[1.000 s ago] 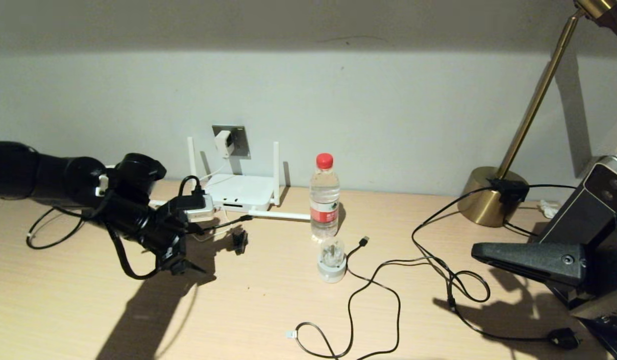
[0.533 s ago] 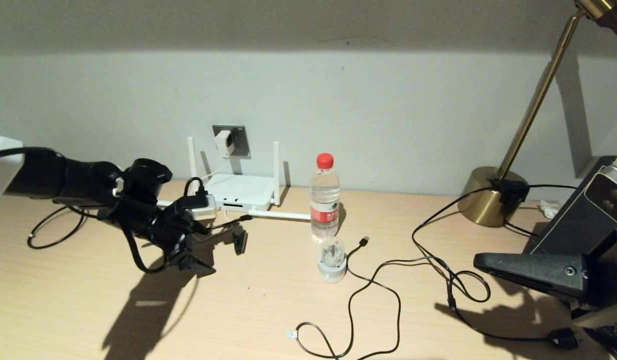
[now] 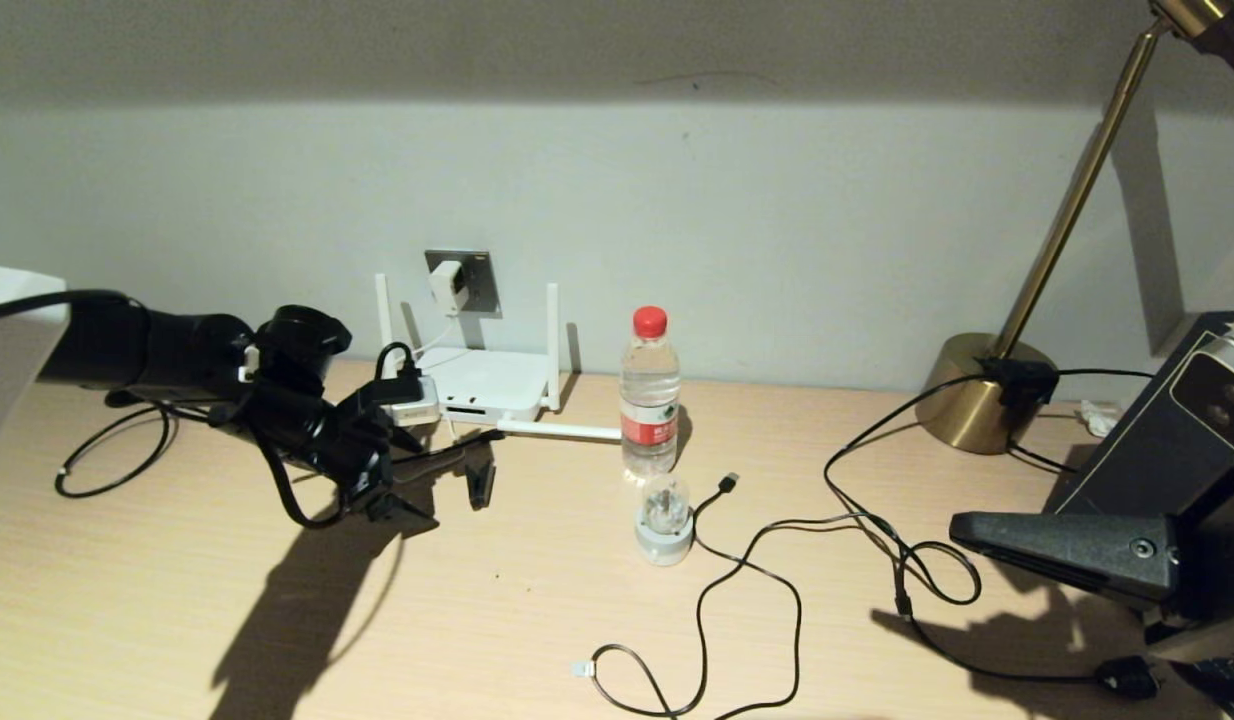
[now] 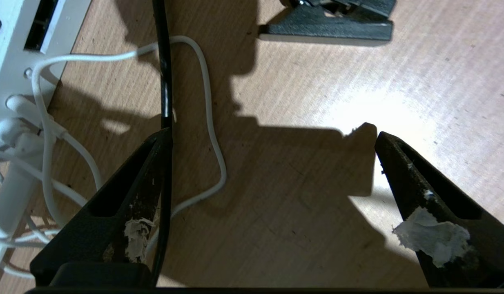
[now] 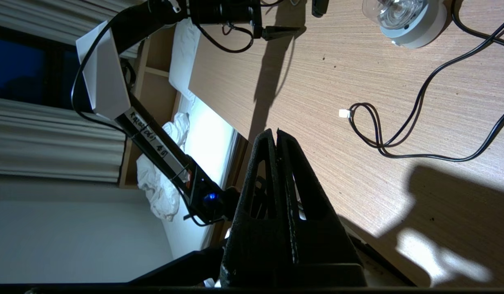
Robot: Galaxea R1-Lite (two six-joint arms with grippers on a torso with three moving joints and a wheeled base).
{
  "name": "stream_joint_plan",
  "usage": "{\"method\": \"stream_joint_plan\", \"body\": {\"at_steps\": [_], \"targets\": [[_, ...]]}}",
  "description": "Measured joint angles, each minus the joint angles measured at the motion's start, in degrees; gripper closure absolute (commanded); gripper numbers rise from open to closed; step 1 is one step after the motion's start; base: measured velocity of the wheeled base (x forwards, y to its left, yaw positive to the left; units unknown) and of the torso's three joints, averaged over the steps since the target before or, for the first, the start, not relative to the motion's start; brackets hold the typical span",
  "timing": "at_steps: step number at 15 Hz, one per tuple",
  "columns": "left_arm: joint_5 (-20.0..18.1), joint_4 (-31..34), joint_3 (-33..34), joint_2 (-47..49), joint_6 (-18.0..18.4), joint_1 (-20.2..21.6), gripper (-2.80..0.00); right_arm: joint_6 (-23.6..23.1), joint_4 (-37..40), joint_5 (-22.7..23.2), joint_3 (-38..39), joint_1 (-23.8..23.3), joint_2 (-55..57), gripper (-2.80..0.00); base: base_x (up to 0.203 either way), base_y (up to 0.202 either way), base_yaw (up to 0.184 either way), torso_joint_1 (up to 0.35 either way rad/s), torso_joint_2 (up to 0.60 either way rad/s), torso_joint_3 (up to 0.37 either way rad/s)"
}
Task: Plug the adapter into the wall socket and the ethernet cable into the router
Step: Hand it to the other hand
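Left claw point(image 4: 268, 134) agape — right claw point(image 5: 275, 136) pinched.

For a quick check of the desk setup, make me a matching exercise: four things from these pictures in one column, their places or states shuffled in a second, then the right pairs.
Things
1. adapter
2. water bottle
3. left gripper
4. right gripper

States
A. jaws shut, holding nothing
B. plugged into the wall socket
C. jaws wide open over the desk, beside the router
D. upright, right of the router

Pairs: 1-B, 2-D, 3-C, 4-A
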Motion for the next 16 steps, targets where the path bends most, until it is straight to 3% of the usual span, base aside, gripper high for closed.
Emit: {"method": "stream_joint_plan", "body": {"at_steps": [16], "targets": [[0.0,-0.5,-1.8,2.7,-0.5,0.0,-2.80,0.2,0.0,0.0,2.1,0.2,-3.9,0.00,0.000,0.000,0.000,0.000,0.00,0.000]]}}
